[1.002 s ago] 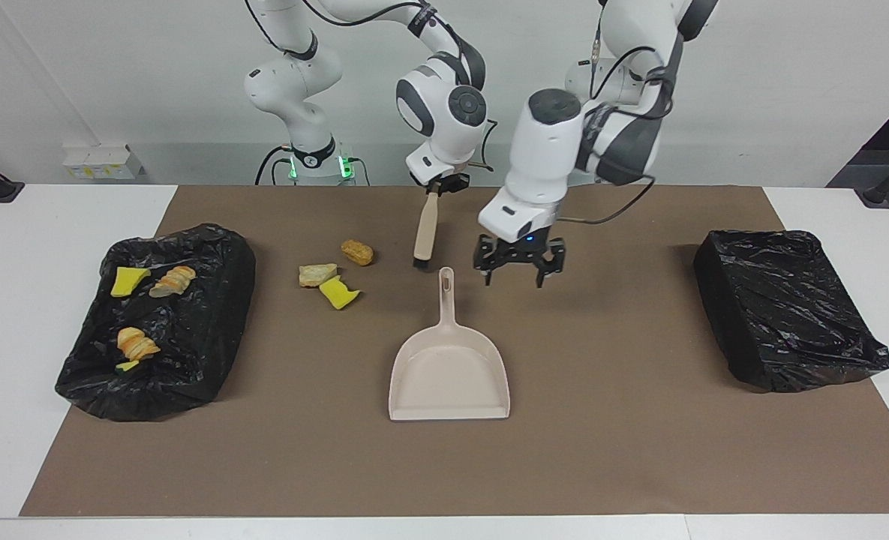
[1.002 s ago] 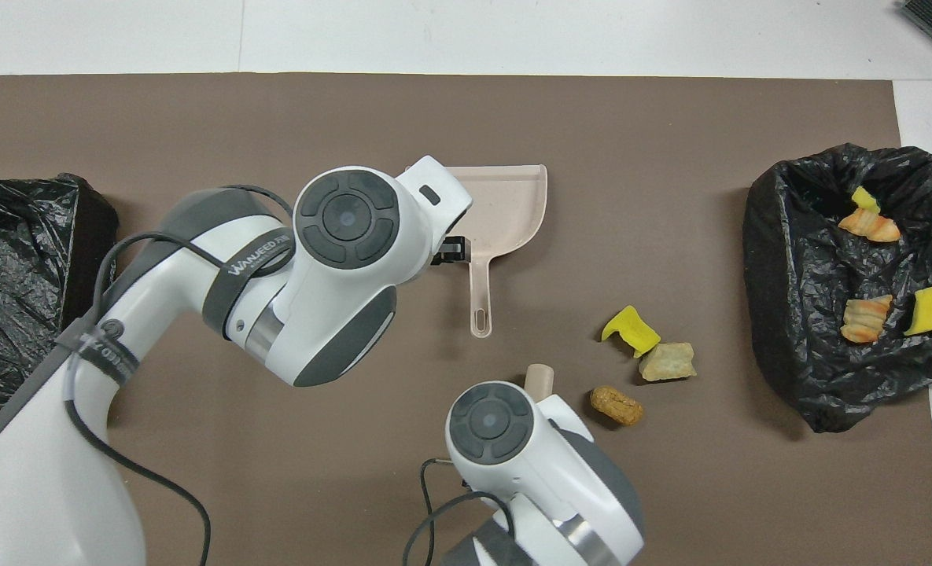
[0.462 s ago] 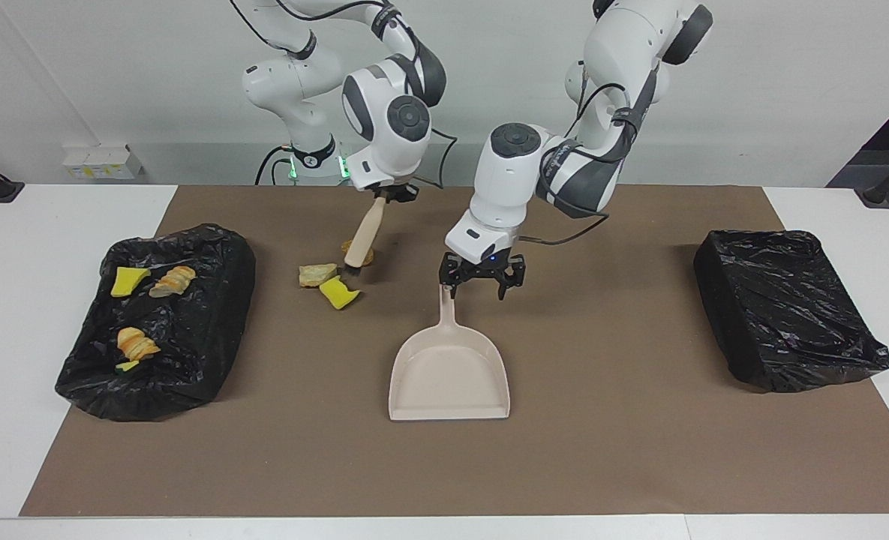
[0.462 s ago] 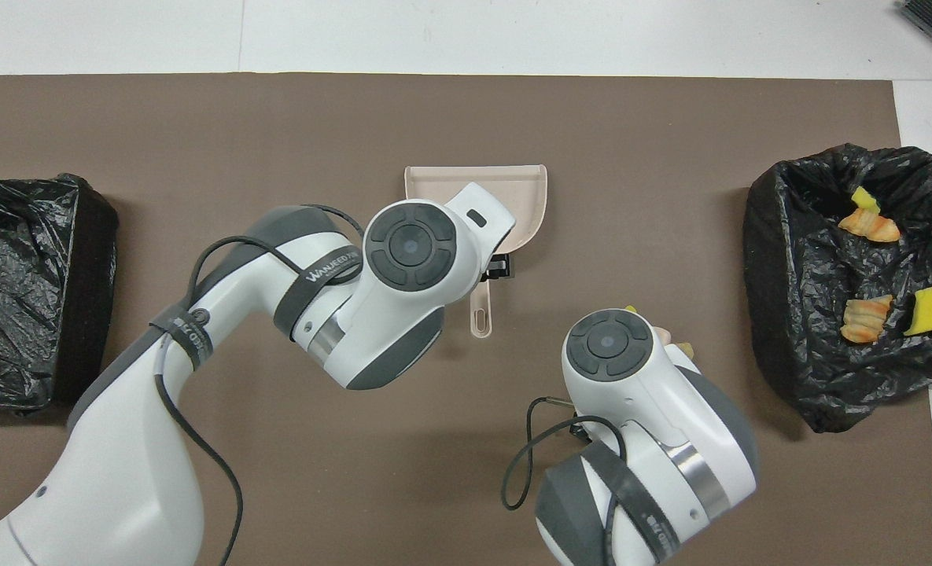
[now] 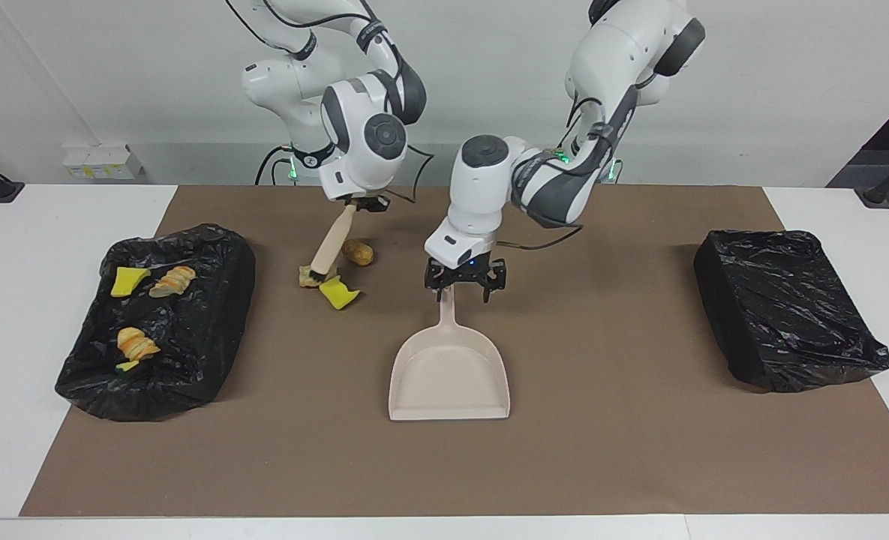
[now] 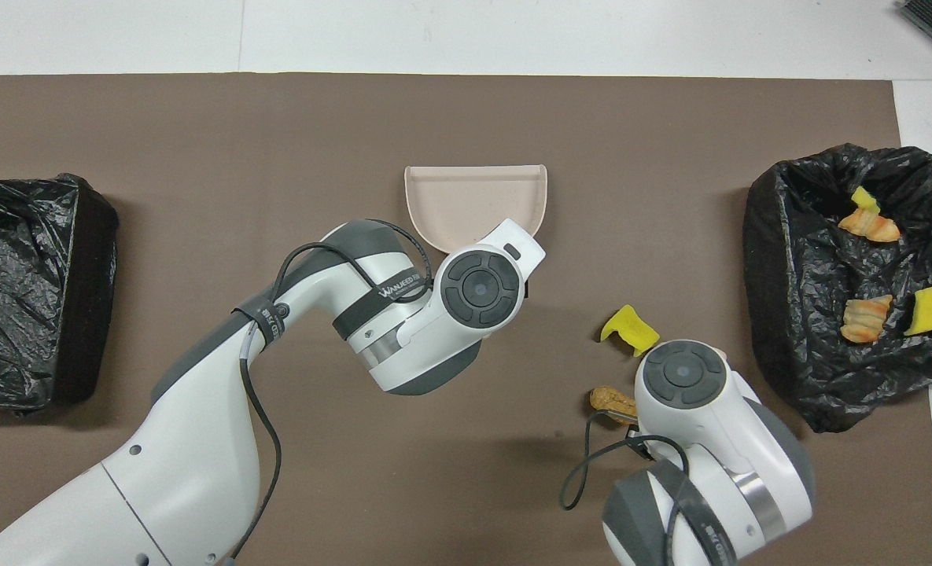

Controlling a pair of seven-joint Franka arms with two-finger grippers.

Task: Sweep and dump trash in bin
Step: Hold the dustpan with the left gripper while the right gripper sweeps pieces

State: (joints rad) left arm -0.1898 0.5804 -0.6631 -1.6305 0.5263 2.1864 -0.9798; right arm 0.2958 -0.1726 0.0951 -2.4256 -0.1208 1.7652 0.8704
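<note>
Left arm now swung in from the left arm's end of the desk toward the middle; left gripper (image 5: 461,289) lowered over the handle end of the beige dustpan (image 5: 449,371), fingers spread, one tip at the handle, no grip yet. Right arm shifted toward the right arm's end; right gripper (image 5: 361,201) pressed together on the handle of the brush (image 5: 329,244), bristles now down among the loose trash. Likely meaning: sweeping about to begin, dustpan pickup imminent, pan's mouth facing away from the robots and not toward the scraps.

Two black-lined bins near opposite ends of the desk. Bin at the right arm's end (image 5: 211,247): yellow sponge pieces and striped bread-like chunks inside. Bin at the left arm's end (image 5: 785,304): nothing visible inside.

Loose trash (image 5: 339,292) on the brown mat (image 5: 602,450) between dustpan and filled bin: yellow sponge scrap, tan chunk under the bristles, brown nugget (image 5: 358,252) nearer to the robots.
</note>
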